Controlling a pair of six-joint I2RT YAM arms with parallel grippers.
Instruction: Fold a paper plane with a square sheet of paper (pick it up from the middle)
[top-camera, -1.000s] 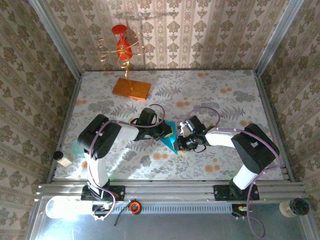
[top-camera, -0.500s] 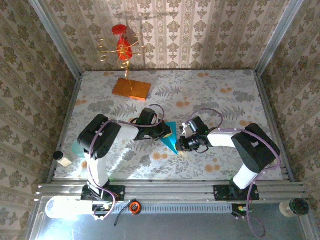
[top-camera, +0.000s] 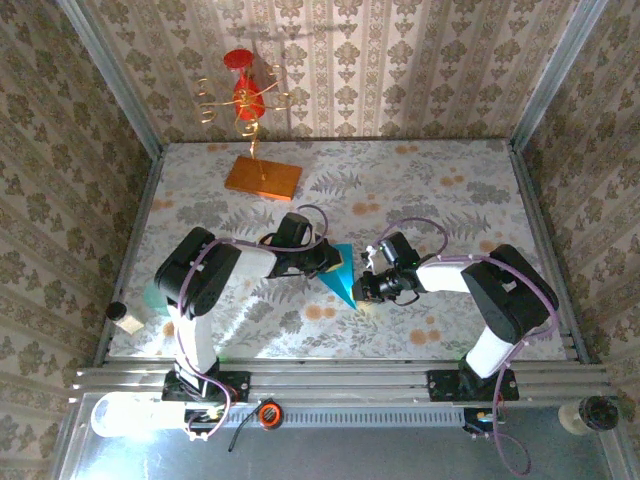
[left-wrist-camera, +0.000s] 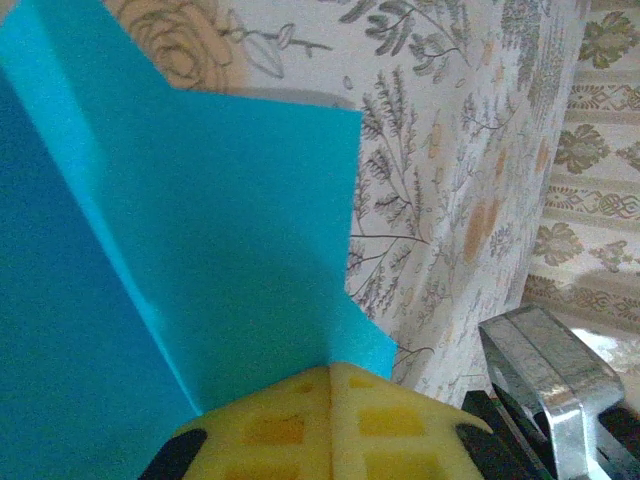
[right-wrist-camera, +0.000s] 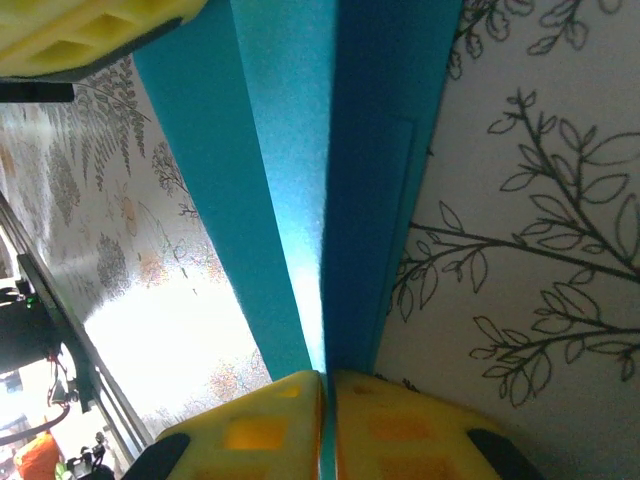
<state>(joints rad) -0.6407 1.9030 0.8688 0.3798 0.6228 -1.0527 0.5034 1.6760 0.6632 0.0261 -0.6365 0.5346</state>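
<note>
The worktop (top-camera: 450, 215) is a rectangular surface covered in a pale pattern of grey ferns and orange flowers. A flat orange rectangular slab (top-camera: 262, 178) lies on it toward the far left. A folded cyan-blue sheet of paper (top-camera: 340, 275) sits near the middle; whether it touches the surface cannot be told. A pale teal patch (top-camera: 152, 296) lies at the left edge, and a small white-and-black object (top-camera: 125, 316) sits at the near left corner.

Two pincers, left (top-camera: 335, 262) and right (top-camera: 362, 287); one folded blue paper (top-camera: 343, 284); one orange slab (top-camera: 262, 177); one wire ornament (top-camera: 247, 95)
</note>
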